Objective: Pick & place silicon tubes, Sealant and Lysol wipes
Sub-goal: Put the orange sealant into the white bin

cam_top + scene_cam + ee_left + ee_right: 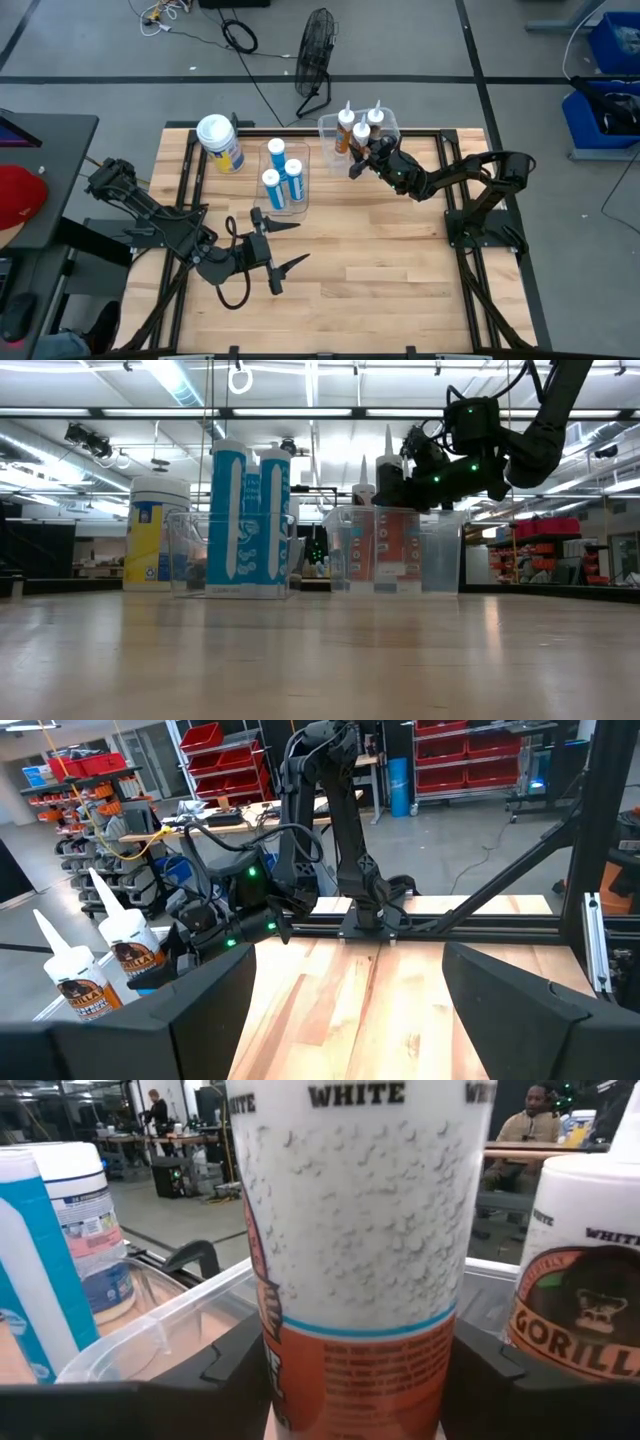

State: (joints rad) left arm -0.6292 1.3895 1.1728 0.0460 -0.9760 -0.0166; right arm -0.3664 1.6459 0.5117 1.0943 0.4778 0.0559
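Observation:
Three white-and-orange sealant tubes stand in a clear bin [385, 128] at the table's far side. My right gripper [358, 160] reaches in level from the right and is shut on the nearest tube [361, 134]. Three blue-and-white silicone tubes [283, 176] stand upright in a second clear bin [232, 555] to the left. The Lysol wipes canister [220, 143] stands on its base on the table, farther left. My left gripper [300, 243] hangs open above the table's near left part, with nothing between its fingers. My right gripper pinches the sealant tube's round body [360, 1280] between its two fingers [235, 1375], one on each side. The fingers come level from the table's right and lie across the upright tube. Its lower part reaches into the bin; whether its bottom rests there is hidden.
The other two sealant tubes [68, 978] stand close beside the held one in the same bin. The table's near half is bare wood [400, 270]. A black fan [315, 50] stands on the floor beyond the far edge. One person sits and another stands in the room behind.

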